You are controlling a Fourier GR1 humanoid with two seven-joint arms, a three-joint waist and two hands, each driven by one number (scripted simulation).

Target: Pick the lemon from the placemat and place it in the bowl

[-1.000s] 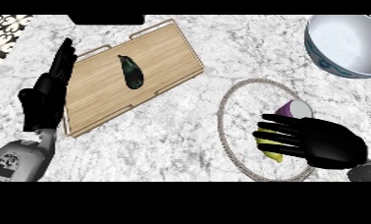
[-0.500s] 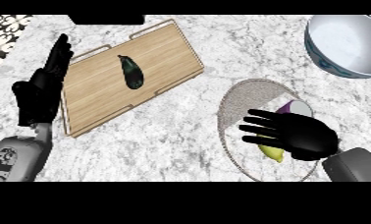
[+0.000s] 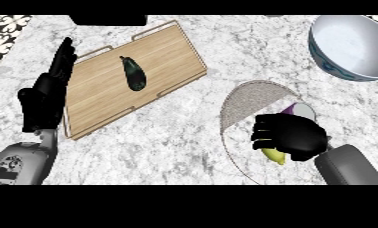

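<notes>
Marble counter: R hand curled round lemon on placemat

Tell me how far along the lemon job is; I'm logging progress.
Nothing is delivered yet: the bowl at the upper right holds no lemon. In hand: the right hand sits over the lemon on the round placemat, fingers curled around it, though a lift isn't evident. Left: raise it, carry it to the bowl, release. The left hand rests open by the cutting board.
</notes>
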